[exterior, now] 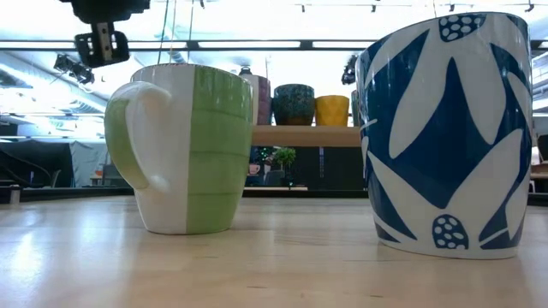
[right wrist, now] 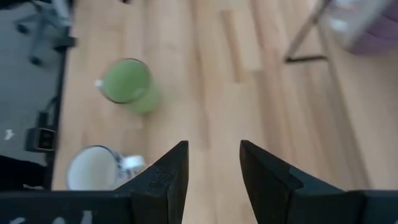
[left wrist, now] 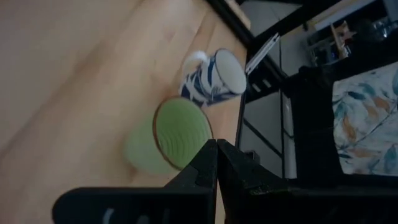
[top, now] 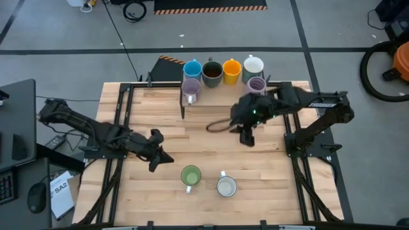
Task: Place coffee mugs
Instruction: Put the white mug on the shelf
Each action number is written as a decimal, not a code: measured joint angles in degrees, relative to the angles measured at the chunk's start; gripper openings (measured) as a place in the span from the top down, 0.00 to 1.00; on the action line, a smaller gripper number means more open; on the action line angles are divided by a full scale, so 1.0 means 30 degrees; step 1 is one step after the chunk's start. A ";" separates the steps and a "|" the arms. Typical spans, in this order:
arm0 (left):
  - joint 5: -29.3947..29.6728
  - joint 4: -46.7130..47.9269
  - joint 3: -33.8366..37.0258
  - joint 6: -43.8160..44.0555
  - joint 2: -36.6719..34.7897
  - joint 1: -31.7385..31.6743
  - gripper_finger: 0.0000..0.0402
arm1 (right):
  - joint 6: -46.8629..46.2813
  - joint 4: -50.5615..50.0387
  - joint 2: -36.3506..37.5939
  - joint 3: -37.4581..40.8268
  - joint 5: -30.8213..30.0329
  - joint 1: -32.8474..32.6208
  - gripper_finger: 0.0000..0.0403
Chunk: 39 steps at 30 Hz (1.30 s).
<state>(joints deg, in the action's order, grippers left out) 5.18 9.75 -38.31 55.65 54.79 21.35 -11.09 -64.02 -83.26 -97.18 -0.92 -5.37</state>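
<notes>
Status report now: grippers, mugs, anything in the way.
Left gripper shut, empty, beside green mug. Right gripper open, empty, above mid-table. Green mug and white-and-blue mug at near edge; six mugs at far edge. Nothing in the way.

lab: framed workbench (top: 211, 144), taped floor (top: 211, 9)

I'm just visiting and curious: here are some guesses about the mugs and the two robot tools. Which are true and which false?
1. The green mug stands upright on the table. True.
2. The right tool is holding a mug. False: its fingers stand apart with nothing between them.
3. The left tool is shut. True, and it is empty.
4. The white mug near the green one is plain outside. False: the low view shows a blue leaf pattern.
5. The orange mug sits in the row at the table's far edge. True.
</notes>
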 joint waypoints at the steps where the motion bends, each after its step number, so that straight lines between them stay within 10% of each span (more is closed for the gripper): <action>1: 0.0011 -0.0006 0.0003 0.0360 0.0145 0.0158 0.96 | -0.0081 0.0526 -0.0039 0.0246 0.0026 -0.0364 0.63; 16: 0.3843 -0.1295 0.0018 0.4714 0.1149 0.1045 0.96 | -0.1472 0.4051 -0.3789 0.1150 0.2130 -0.5040 0.63; 39: 0.8426 -0.1559 0.0018 0.9277 0.1128 0.0959 0.96 | -0.3288 0.4465 -0.6802 0.1147 -0.1049 -1.0403 0.58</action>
<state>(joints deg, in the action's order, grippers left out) 30.46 5.07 -38.26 83.48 58.17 24.23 -20.96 -50.63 -103.67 -93.74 -4.07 -36.58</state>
